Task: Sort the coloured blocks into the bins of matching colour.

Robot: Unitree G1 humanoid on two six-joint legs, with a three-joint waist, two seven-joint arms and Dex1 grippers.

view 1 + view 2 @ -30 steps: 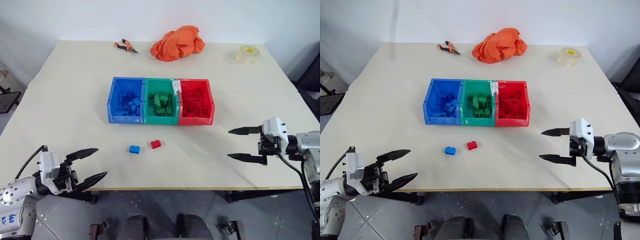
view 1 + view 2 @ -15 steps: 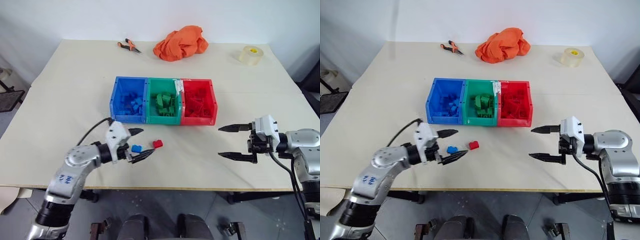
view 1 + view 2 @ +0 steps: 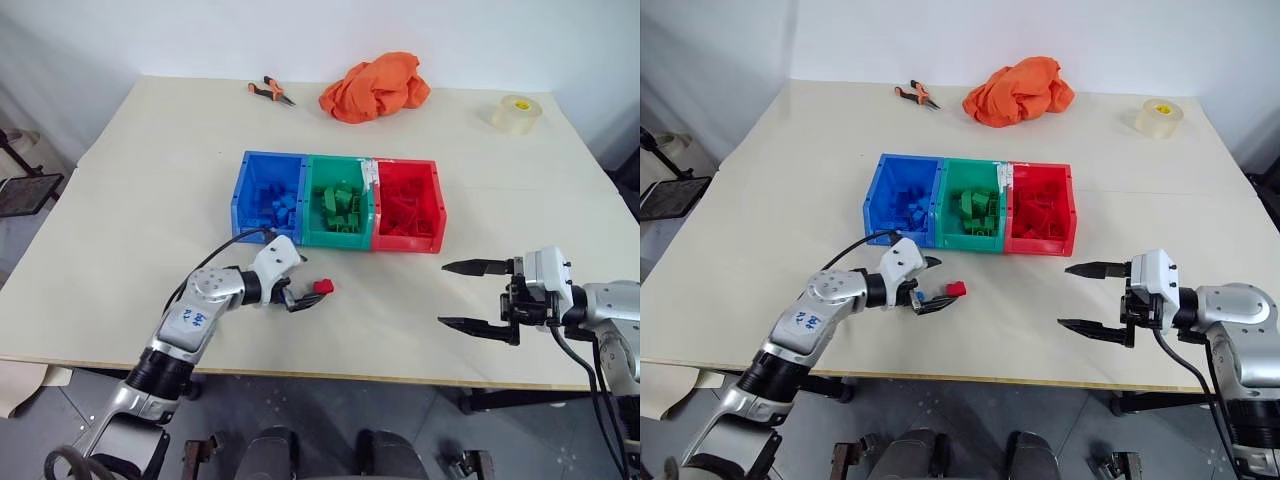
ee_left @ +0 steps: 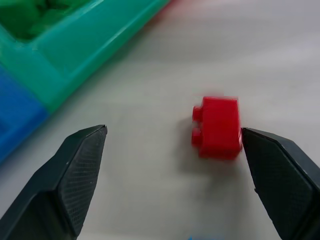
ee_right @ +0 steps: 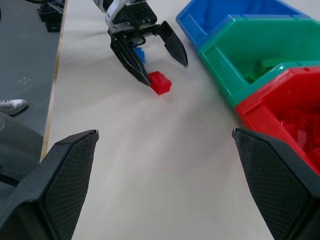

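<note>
Between wide-spread left fingers [image 4: 80, 175] (nothing gripped) sits the red block [image 4: 218, 127].

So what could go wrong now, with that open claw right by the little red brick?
The left gripper is open around the red block, which sits right at one fingertip, with the blue block close by. Closing might nudge the red block away, or pinch both blocks together. Then a blue block could end up in the red bin, next to the green bin. The right gripper hangs open, well away, so a collision seems unlikely.
</note>
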